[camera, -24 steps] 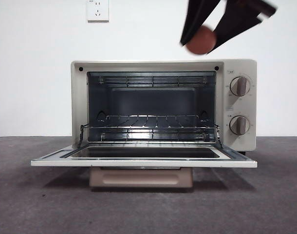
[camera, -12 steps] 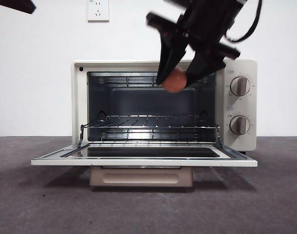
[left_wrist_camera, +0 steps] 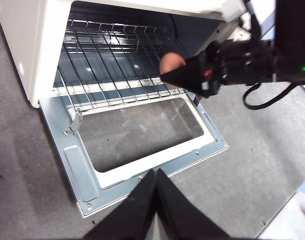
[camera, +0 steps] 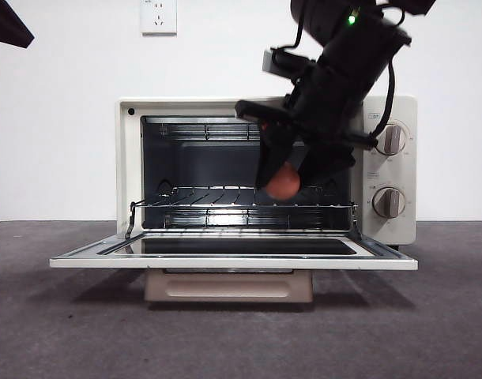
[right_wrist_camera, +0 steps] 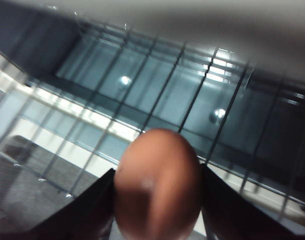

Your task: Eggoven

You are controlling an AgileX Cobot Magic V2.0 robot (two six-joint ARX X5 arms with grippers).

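A white wall with a socket [camera: 159,16] stands behind a grey bench [camera: 67,332], and on the bench sits a cream toaster oven [camera: 265,170] with its door [camera: 233,254] dropped flat toward the front edge. Inside, a wire rack [camera: 201,197] spans the cavity at mid height, and two knobs [camera: 389,139] sit on the oven's right panel.

The right gripper [camera: 284,178] reaches down at a slant into the mouth of the oven, its jaws pinching a reddish-brown egg [camera: 283,183] from both sides. The egg hangs just above the rack, toward the rack's right half and near its front rail; whether it touches the wires yet I cannot tell. In the right wrist view the egg [right_wrist_camera: 157,192] fills the space between the jaws, with the rack bars close behind it.

The left gripper [left_wrist_camera: 155,176] waits well back from the oven, above the bench in front of the door, jaws pressed together and empty.

As for progress, the door is open and the egg is already at the opening. What seems left is to set it on the rack, release it, withdraw the arm, and perhaps close the door.
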